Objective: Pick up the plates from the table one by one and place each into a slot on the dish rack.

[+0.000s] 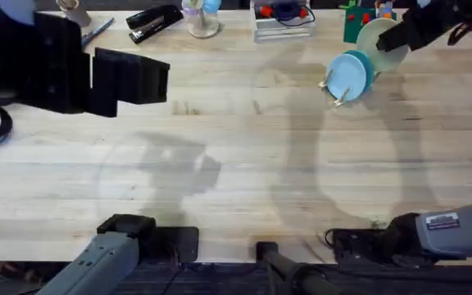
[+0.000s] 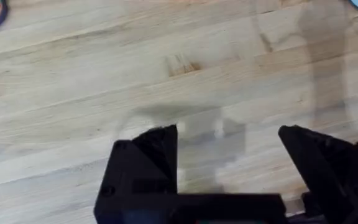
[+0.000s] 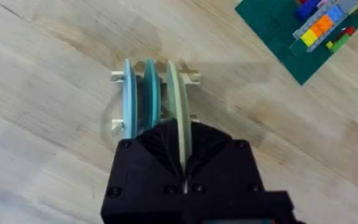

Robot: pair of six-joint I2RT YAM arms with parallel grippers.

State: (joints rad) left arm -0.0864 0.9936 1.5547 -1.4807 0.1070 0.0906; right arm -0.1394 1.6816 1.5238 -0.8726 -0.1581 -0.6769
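The small wooden dish rack [image 1: 338, 88] stands at the table's far right, with a light-blue plate [image 1: 347, 76] and a teal plate [image 1: 366, 64] upright in its slots. My right gripper [image 1: 396, 38] is shut on the edge of the cream plate [image 1: 377, 34], held on edge just beyond the teal one. In the right wrist view the cream plate [image 3: 176, 99] runs between my fingers [image 3: 160, 140], parallel to the teal plate [image 3: 151, 93] and the light-blue plate [image 3: 129, 102], over the rack [image 3: 120, 76]. My left gripper [image 2: 229, 149] hangs open over bare table [image 2: 73, 93], raised at the far left [image 1: 129, 78].
A green baseplate with coloured bricks [image 3: 303, 31] lies close behind the rack. Along the table's back edge sit a black stapler [image 1: 154, 20], a cup [image 1: 201, 18] and a clear tray [image 1: 283, 23].
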